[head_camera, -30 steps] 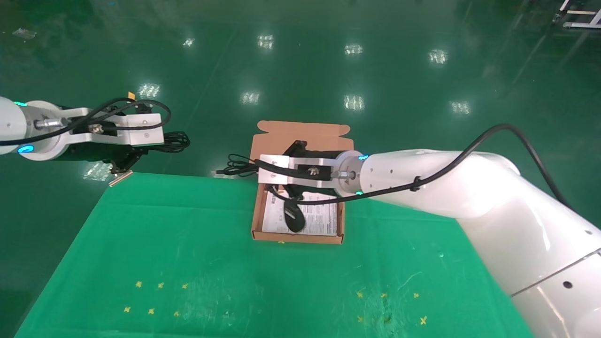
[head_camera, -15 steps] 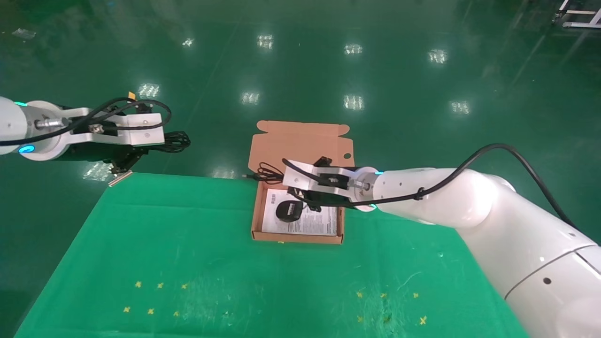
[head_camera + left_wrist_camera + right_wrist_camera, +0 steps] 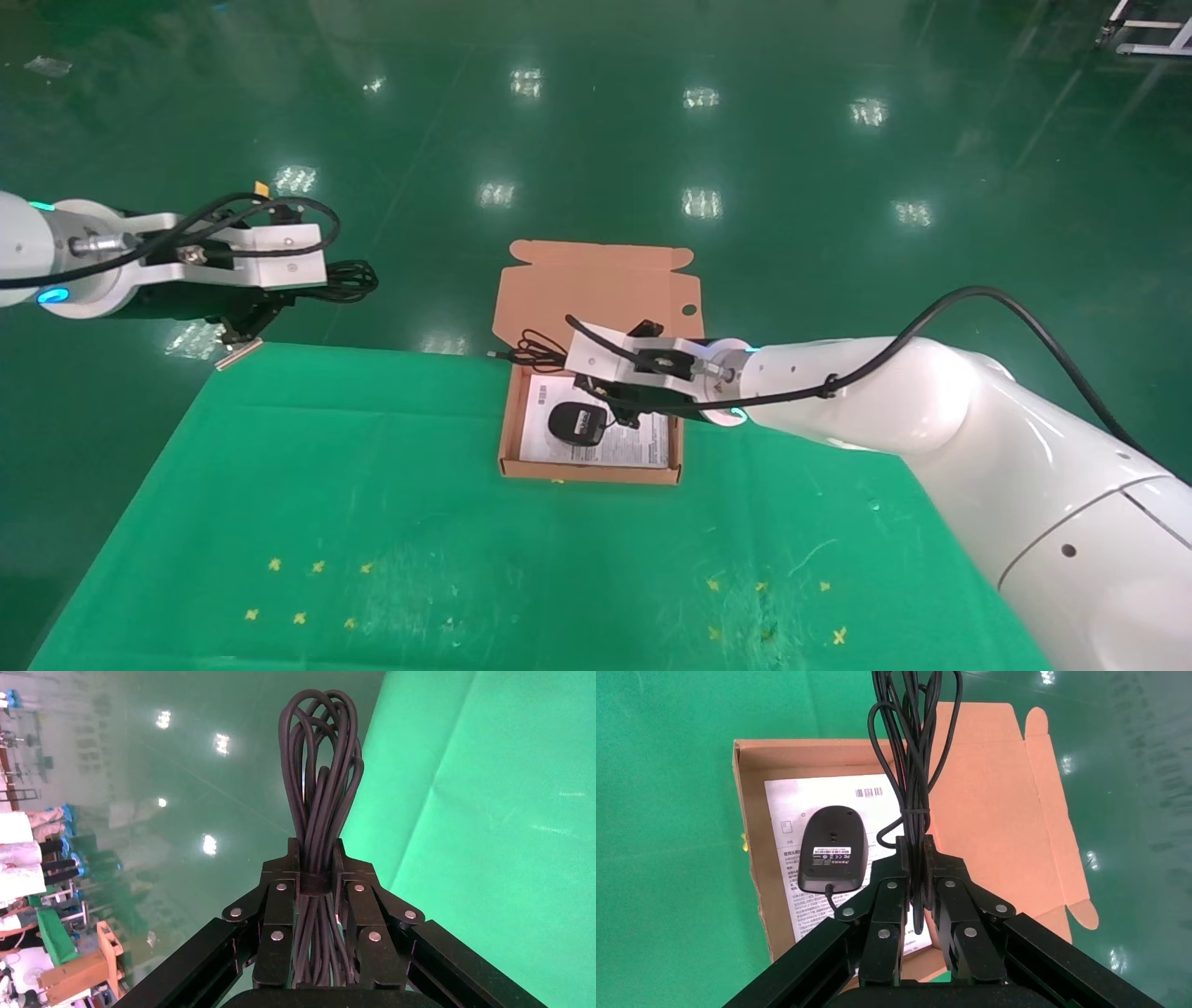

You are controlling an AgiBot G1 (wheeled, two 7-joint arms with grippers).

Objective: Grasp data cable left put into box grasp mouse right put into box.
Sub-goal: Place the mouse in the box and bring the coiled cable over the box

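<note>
My left gripper (image 3: 303, 296) hangs beyond the table's far left corner, shut on the data cable (image 3: 350, 280), a black bundle of loops; the left wrist view shows the jaws (image 3: 315, 857) clamped on the bundle (image 3: 320, 769). My right gripper (image 3: 589, 382) is over the salmon box (image 3: 507, 424), shut on the mouse's coiled cord (image 3: 529, 350). The black mouse (image 3: 575, 421) lies in the box on the white sheet (image 3: 643, 447). In the right wrist view the mouse (image 3: 833, 850) lies label side up, and the cord (image 3: 916, 769) passes between the shut jaws (image 3: 916, 846).
The box's flap lid (image 3: 596, 280) with its round hole lies open past the table's far edge. The green cloth (image 3: 372, 522) covers the table and has small yellow cross marks near the front. Shiny green floor lies beyond.
My right gripper has come down and toward me over the box. The mouse, which hung on edge from its cord, now lies flat on the white sheet. The left arm has not moved.
</note>
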